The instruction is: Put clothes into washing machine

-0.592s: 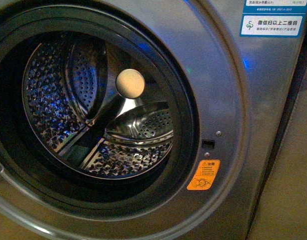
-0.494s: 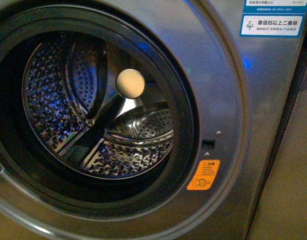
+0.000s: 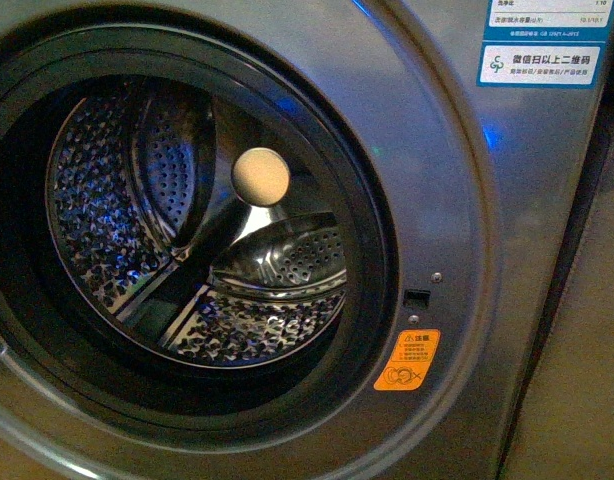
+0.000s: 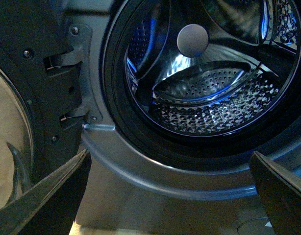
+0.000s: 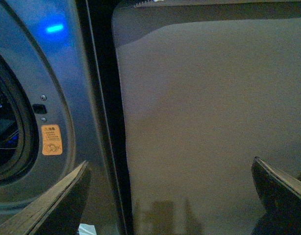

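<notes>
Just ahead of the left gripper (image 4: 170, 196), the grey metallic front-loading washing machine (image 4: 140, 181) stood open. That gripper and the right gripper (image 5: 170, 196) were spread wide, holding nothing; the clothes showed nowhere. I feared a swinging arm might clip the black porthole rim (image 4: 113, 98).

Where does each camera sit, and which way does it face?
Front view: on the robot's body, facing the washing machine and its open drum; no arm shows.
Left wrist view: close before the porthole, looking into the drum; the left gripper shows open and empty.
Right wrist view: by the machine's right edge, facing the orange sticker and a beige surface; the right gripper shows open.
Shared: front and right wrist views both show the orange sticker.
</notes>
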Controlling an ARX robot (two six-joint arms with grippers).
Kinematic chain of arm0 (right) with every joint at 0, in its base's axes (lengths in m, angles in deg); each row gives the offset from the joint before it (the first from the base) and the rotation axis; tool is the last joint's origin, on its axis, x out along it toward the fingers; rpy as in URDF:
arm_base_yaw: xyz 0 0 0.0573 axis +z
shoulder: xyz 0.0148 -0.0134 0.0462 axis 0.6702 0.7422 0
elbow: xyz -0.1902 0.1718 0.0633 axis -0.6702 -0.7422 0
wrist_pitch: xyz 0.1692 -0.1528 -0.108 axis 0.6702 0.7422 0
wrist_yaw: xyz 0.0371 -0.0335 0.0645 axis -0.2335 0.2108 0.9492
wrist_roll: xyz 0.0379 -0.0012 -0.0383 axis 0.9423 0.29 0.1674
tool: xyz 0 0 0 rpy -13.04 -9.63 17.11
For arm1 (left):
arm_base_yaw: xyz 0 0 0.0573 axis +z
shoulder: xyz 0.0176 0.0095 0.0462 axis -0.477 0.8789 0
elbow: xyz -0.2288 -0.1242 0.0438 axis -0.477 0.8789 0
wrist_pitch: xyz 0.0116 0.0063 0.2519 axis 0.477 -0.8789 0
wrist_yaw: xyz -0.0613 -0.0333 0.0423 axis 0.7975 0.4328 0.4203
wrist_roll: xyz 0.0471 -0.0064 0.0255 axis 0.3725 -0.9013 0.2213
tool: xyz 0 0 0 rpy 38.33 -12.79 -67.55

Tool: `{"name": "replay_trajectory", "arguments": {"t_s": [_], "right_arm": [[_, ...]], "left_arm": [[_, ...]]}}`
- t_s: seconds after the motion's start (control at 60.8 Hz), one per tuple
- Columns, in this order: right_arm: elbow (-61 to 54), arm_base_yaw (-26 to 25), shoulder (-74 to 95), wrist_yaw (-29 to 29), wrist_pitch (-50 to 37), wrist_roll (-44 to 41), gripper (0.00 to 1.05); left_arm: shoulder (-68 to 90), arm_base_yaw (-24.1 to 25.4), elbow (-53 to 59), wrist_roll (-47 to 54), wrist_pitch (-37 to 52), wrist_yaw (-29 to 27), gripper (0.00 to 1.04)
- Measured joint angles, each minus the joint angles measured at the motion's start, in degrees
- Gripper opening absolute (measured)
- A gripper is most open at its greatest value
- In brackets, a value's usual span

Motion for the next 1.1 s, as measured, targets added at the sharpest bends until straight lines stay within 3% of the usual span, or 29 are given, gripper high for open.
{"name": "replay_trajectory", "arguments": {"t_s": [0.197,0.23,0.263,0.345,0.444,0.642,0.855,0.971,1.102], "right_arm": [[-0.07,-0.22,0.07,1.11,-0.31,0.26,0.97],[-0.24,-2.1,0.98,7.48,-3.63,1.25,0.97],[-0.5,-6.14,2.64,17.99,-10.25,3.48,0.97],[-0.5,-13.0,4.72,34.71,-18.97,6.69,0.97],[-0.2,-17.97,9.57,45.18,-26.14,9.77,0.97],[0.28,-29.11,27.47,51.8,-47.36,18.01,0.97],[8.26,-41.38,44.96,55.6,-63.36,22.62,0.97],[15.32,-48.24,55.39,54.31,-61.4,20.57,0.97],[25.86,-55.3,68.89,50.6,-51.36,13.75,0.97]], "left_arm": [[0.0,0.0,0.0,0.0,0.0,0.0,0.98],[0.0,0.0,0.0,0.0,0.0,-0.02,0.98],[0.0,0.0,0.0,0.02,0.0,0.0,0.98],[0.0,0.0,0.0,0.02,0.0,-0.15,0.98],[-0.02,0.0,0.0,0.02,0.0,-0.07,0.98],[-0.02,0.0,0.0,0.02,0.0,-0.04,0.98],[-0.04,0.0,0.0,0.02,0.0,-0.04,0.98],[-0.04,0.0,0.0,0.02,0.0,-0.07,0.98],[-0.04,0.0,0.0,0.02,0.0,-0.07,0.98]]}}
